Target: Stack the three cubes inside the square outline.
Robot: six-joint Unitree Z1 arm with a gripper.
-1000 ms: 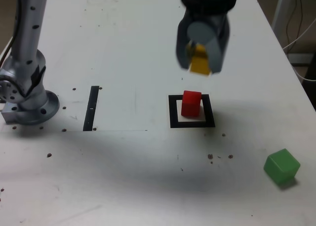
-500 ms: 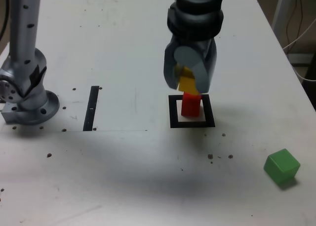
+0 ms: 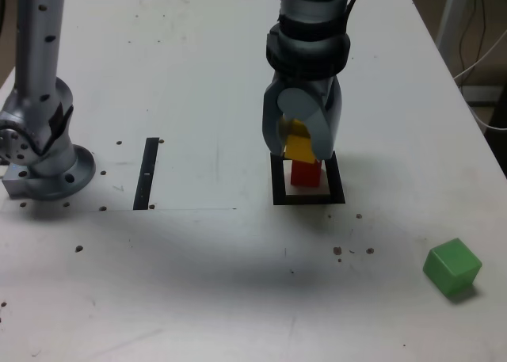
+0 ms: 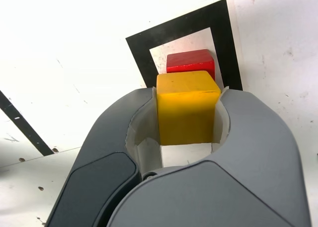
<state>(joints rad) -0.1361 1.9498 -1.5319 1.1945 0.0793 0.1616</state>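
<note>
White speckled table [image 3: 198, 77]; claw [image 3: 299, 146] is pinching yellow cube [image 4: 187, 108] over red cube [image 3: 306, 173] inside square outline [image 3: 277, 180].

yellow cube [image 4: 188, 108], red cube [image 4: 191, 62], green cube [image 3: 451, 267], black square outline [image 3: 277, 189], grey hand [image 3: 302, 142]

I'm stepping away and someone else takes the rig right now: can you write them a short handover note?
Tool: shut on the yellow cube, held over the red cube; whether the two touch cannot be told.
Red cube: inside the square outline, on its pale centre.
Green cube: loose on the table, toward the exterior view's lower right, well away from the outline.
Done: red cube placed; yellow cube brought above it.
Left: set the yellow cube on the red one and release, then fetch the green cube and stack it on top.
</note>
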